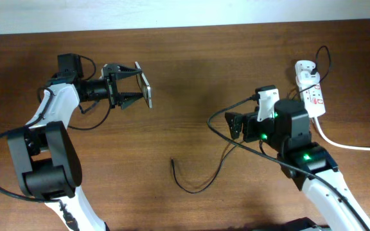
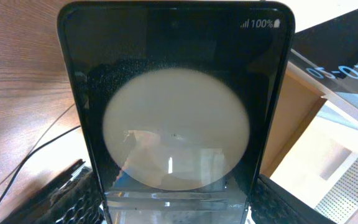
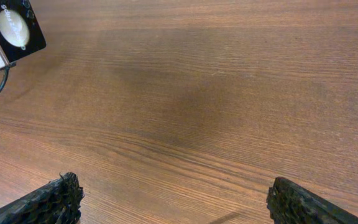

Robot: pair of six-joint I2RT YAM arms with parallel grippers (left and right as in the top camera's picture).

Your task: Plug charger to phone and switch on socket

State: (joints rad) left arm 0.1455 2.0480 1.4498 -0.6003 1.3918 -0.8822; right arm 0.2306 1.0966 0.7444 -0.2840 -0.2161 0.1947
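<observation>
table [image 3: 197, 93]: matt wood grain | phone [image 2: 176, 124]: glossy screen | socket [image 1: 313, 96]: smooth plastic

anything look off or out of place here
Nothing spilled or damaged. Only oddity: the phone is held upright in the left gripper, while the charger tip lies loose on the table, not plugged in.

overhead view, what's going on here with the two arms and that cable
The left gripper is clamped on the phone, holding it upright with the screen toward its wrist camera. The right gripper hangs open above the table, holding nothing. The charger lies loose on the wood, its tip not in the phone. The socket sits beside the right arm, untouched.
</observation>
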